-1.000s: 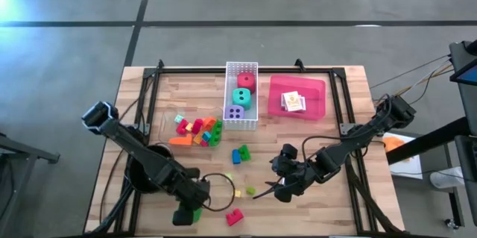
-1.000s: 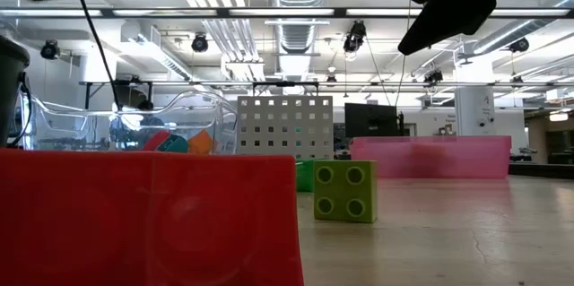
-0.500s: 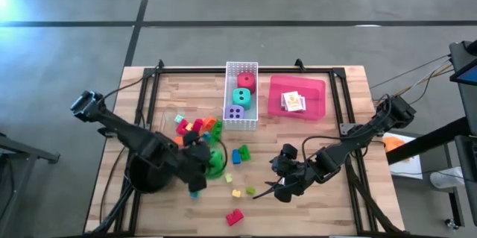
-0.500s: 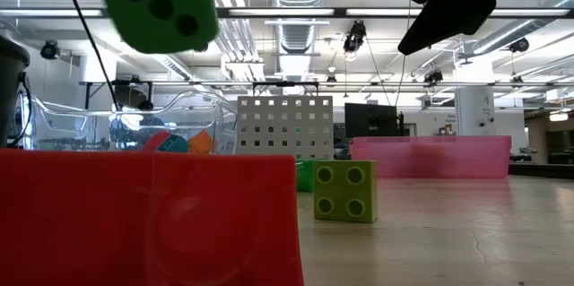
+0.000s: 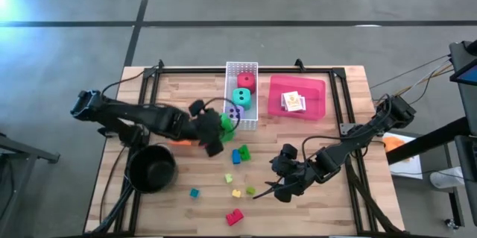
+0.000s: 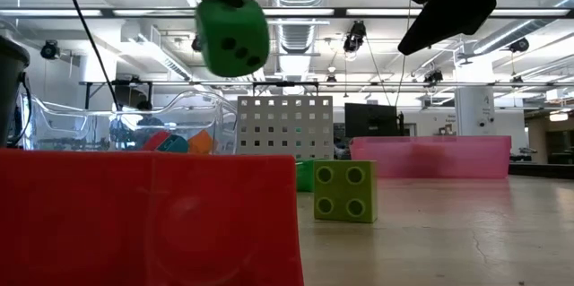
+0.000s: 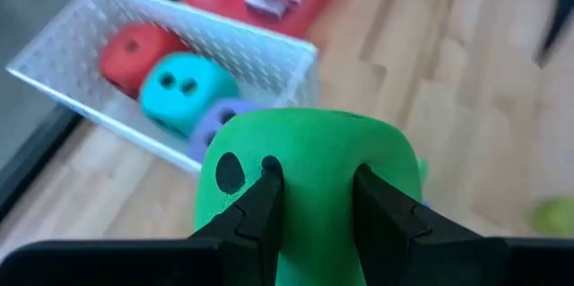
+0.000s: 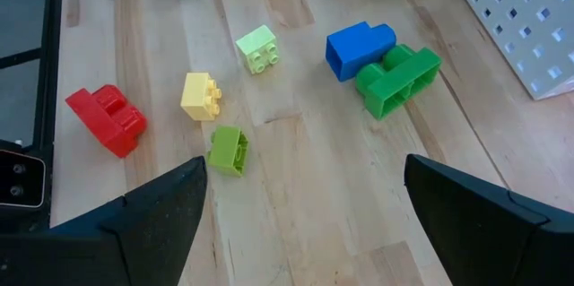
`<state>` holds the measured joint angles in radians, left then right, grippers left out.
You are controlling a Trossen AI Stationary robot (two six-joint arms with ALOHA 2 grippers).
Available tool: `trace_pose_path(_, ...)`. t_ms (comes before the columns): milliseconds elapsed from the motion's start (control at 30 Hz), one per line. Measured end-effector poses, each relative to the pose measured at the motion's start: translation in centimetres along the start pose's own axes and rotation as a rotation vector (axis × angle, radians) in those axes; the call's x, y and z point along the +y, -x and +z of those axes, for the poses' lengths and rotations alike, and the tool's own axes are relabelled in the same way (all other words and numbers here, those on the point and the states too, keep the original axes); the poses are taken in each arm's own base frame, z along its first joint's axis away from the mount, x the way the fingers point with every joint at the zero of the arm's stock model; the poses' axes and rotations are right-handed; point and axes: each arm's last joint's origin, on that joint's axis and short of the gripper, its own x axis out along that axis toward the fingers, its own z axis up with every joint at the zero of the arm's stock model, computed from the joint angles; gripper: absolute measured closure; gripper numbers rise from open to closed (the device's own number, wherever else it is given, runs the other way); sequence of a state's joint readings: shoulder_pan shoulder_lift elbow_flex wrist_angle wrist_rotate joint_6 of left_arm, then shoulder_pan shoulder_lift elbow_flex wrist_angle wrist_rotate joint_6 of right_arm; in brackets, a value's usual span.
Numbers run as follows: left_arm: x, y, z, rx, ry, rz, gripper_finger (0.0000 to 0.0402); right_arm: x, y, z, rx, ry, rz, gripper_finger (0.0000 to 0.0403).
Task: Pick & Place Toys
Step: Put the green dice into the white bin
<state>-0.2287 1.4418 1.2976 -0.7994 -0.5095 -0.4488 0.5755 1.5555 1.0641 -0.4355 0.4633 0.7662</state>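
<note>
1. Where the tabletop (image 5: 350,111) lies nearest the front edge, a red brick (image 5: 234,216) is seen, with a teal brick (image 5: 194,192), a yellow brick (image 5: 236,192) and a lime brick (image 5: 250,190) just behind it.
2. Beside these, the right gripper (image 5: 277,190) is held low over the tabletop with its fingers spread wide and nothing between them; the same bricks are shown beneath it in the right wrist view.
3. Farther in, a blue brick (image 5: 236,156) and a green brick (image 5: 244,151) are found touching each other.
4. At the left, a black pot (image 5: 151,169) is placed near the front corner.
5. Above the middle of the tabletop, a green die (image 5: 226,124) is pinched by the left gripper (image 5: 215,130) and kept clear of the surface, just beside the near end of the white basket (image 5: 241,66).
6. Within the basket, a purple die (image 5: 235,113), a teal die (image 5: 242,97) and a red die (image 5: 246,82) are lined up.
7. Next to the basket, card packs (image 5: 294,101) are held in a pink tray (image 5: 317,89).
</note>
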Motion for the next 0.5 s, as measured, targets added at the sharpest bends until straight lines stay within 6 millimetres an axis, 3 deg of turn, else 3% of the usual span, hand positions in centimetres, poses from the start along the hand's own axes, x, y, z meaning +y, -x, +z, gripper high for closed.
trace_pose_path(333, 5.0, -2.6, 3.2, -0.096, -0.021, 0.110, 0.0297, 0.0, 0.0, 0.0, 0.000, 0.000, 0.000, 0.0032)
trace_pose_path(500, 7.5, -3.6, 3.7, -0.081, -0.011, 0.152, 0.0297, 0.0, 0.0, 0.0, 0.000, 0.000, 0.000, 0.0032)
